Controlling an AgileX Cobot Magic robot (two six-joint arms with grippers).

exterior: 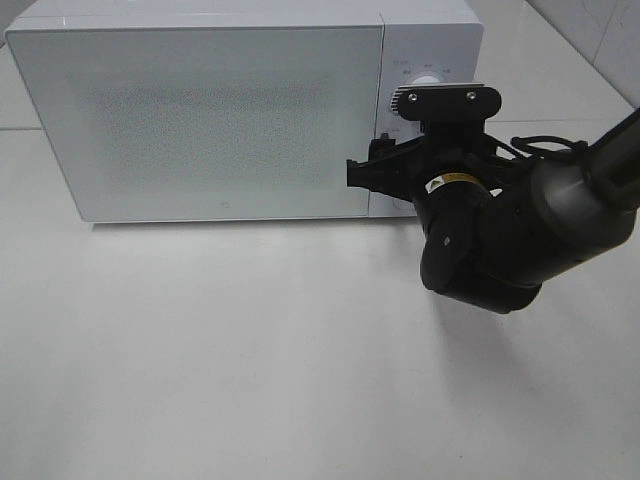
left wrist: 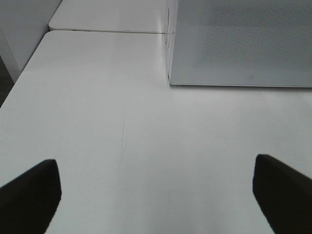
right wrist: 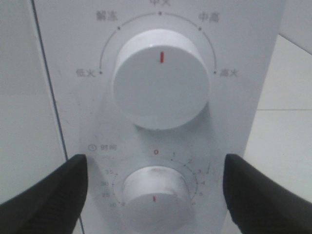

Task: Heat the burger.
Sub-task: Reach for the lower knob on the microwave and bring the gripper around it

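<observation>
A: Looking at the right gripper (right wrist: 155, 196) first: facing the control panel (right wrist: 243, 73) of the white microwave (exterior: 200, 110), fingers (right wrist: 48, 195) standing spread, one on each side of the lower knob (right wrist: 155, 190), gripping nothing.

B: Touching that knob?

A: Not touching, going by the right wrist view; showing a gap on both sides.

B: Reading the dials?

A: Seeing the upper knob (right wrist: 161, 78) with its red mark (right wrist: 161, 57) pointing straight up. Seeing the lower knob's own mark pointing straight up, toward the 0 printed above it.

B: Checking the door (exterior: 200, 150)?

A: Lying shut, its frosted front hiding the inside.

B: Turning to the left gripper (left wrist: 156, 195) now.

A: Hanging low over the white surface (left wrist: 122, 122), near the microwave's front corner, fingers (left wrist: 29, 195) spread wide and holding nothing.

B: Finding the burger?

A: Not managing to. Not showing in any of the three views, so not being able to tell where.
</observation>
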